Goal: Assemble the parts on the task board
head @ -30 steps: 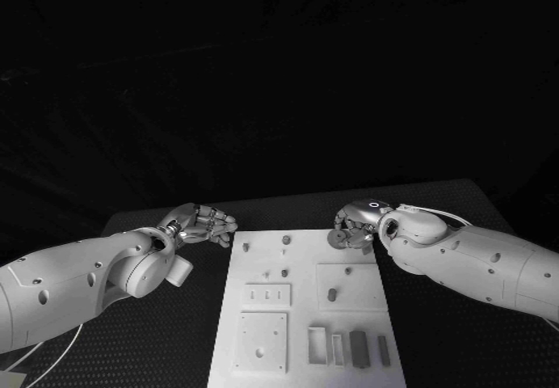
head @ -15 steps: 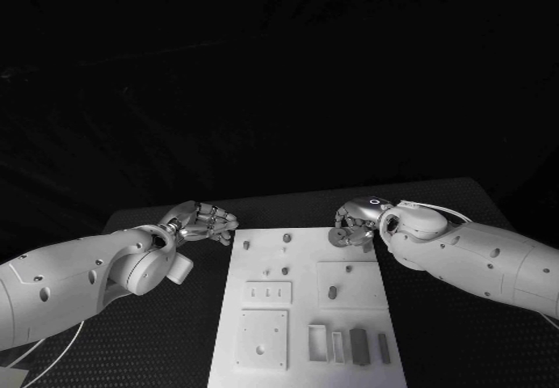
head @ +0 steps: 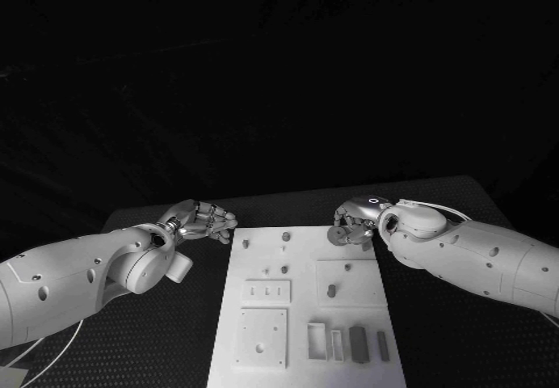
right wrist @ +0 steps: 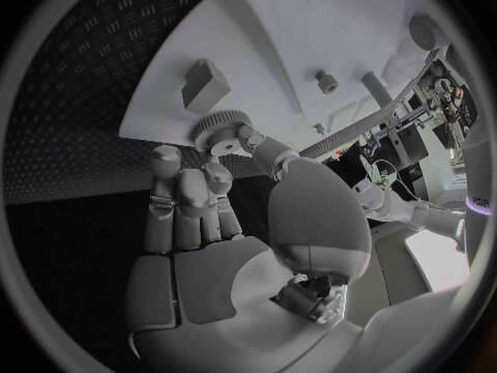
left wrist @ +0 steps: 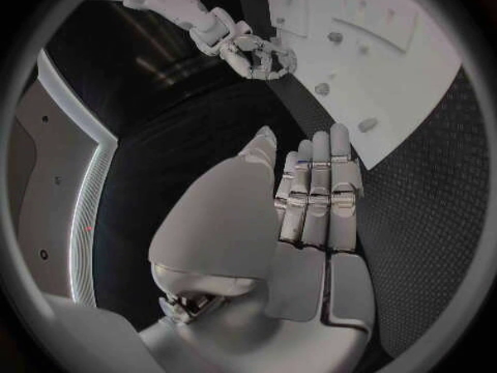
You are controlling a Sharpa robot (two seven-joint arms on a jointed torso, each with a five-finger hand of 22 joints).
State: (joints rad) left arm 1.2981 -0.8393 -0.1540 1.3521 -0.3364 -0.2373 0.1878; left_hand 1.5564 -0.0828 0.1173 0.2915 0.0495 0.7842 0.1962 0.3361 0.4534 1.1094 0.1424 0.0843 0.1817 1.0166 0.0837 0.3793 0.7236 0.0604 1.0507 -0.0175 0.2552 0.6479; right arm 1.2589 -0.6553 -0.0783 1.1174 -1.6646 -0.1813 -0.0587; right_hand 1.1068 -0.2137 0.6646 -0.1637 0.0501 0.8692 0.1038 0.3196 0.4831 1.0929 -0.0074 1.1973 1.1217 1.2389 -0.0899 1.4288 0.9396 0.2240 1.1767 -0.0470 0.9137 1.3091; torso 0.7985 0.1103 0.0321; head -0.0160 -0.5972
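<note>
Held a toothed round part at the far right corner of the task board; barely shifted since a second earlier.

Right hand [head: 353, 224] gripped the gear-like round part [right wrist: 219, 130], fingers [right wrist: 178, 192] curled about it and thumb pressed to its hub, just over the far right corner of the task board [head: 305, 279]. Stayed in place over the desk [head: 163, 323] since a second ago, with almost nothing changed over the last half second. Left hand [head: 200, 221] kept off the board's far left corner, fingers curled in close together with nothing in them, as before. Stayed put on the board: small pegs [head: 285, 237] near the far edge, a block [right wrist: 205, 84] just beside the gear, and slim bars [head: 359, 346] at the near end.
</note>
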